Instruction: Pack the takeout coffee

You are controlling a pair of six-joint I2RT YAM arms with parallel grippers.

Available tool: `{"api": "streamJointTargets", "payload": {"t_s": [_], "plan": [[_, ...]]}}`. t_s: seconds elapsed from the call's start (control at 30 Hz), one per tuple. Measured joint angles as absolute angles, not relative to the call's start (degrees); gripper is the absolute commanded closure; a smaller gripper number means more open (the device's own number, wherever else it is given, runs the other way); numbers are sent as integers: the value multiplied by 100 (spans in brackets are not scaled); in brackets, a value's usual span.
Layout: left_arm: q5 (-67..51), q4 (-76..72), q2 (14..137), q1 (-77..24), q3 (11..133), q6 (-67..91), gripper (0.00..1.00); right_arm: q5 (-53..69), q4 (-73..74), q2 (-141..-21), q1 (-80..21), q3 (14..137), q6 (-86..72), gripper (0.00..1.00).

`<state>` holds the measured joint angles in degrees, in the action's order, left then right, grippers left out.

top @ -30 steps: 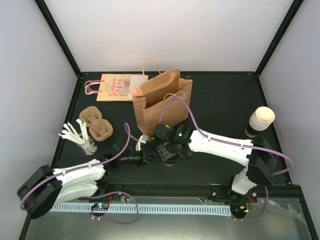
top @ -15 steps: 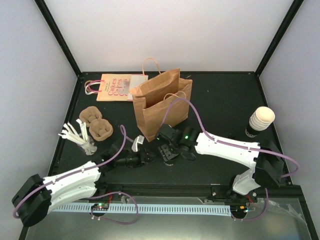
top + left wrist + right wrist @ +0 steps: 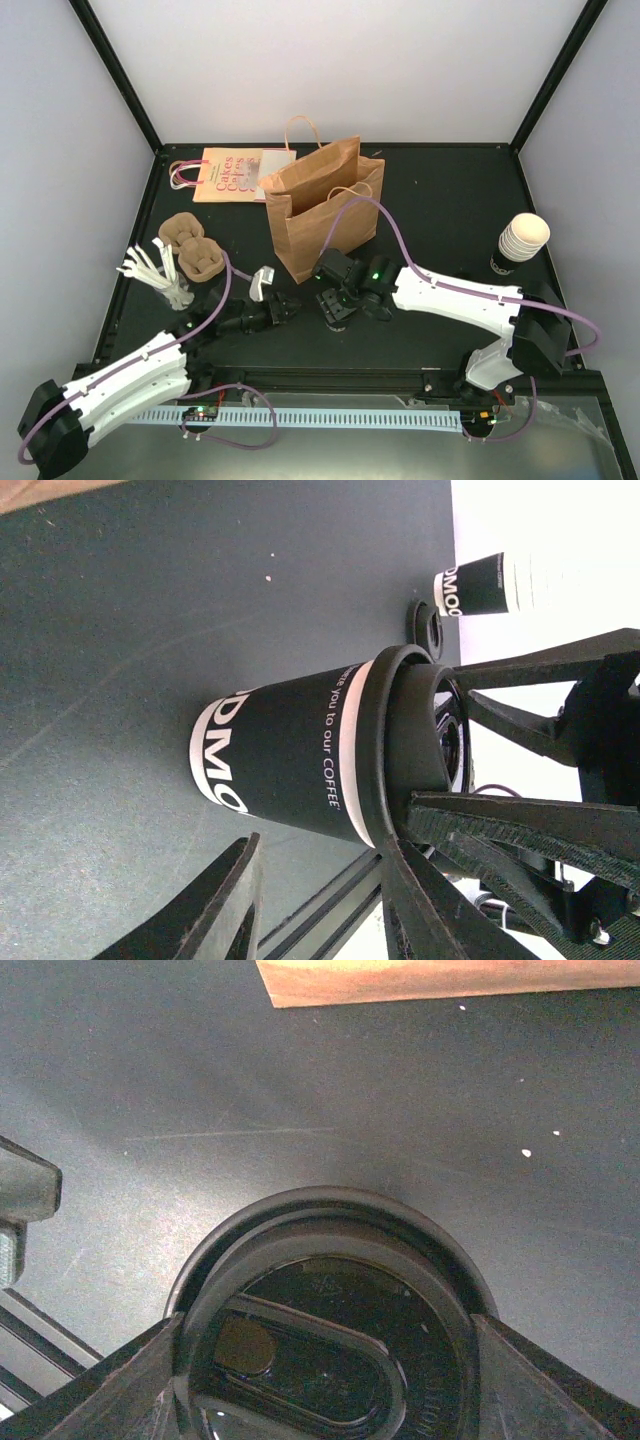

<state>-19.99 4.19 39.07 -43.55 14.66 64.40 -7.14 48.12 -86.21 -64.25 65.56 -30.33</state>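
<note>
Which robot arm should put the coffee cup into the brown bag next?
Right. The right tool is clamped on the coffee cup by its black lid, close to the brown bag. The left tool is open and holds nothing.

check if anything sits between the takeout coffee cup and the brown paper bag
Nothing visible does. The right gripper holds the takeout coffee cup by its lid; only bare table lies between it and the upright brown paper bag behind. The open left gripper sits left of the cup, off that path.
</note>
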Motion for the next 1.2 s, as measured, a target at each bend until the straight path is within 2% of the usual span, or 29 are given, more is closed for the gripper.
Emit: {"api": "streamJointTargets", "payload": {"t_s": [0.43, 1.2], "plan": [[-1951, 646, 3789, -4213, 1466, 6305, 64, -674, 4248, -8661, -6519, 6431, -2963, 33], [-2150, 967, 3800, -3795, 1684, 5850, 63, -395, 5402, -9231, -6681, 7365, -2016, 33]]}}
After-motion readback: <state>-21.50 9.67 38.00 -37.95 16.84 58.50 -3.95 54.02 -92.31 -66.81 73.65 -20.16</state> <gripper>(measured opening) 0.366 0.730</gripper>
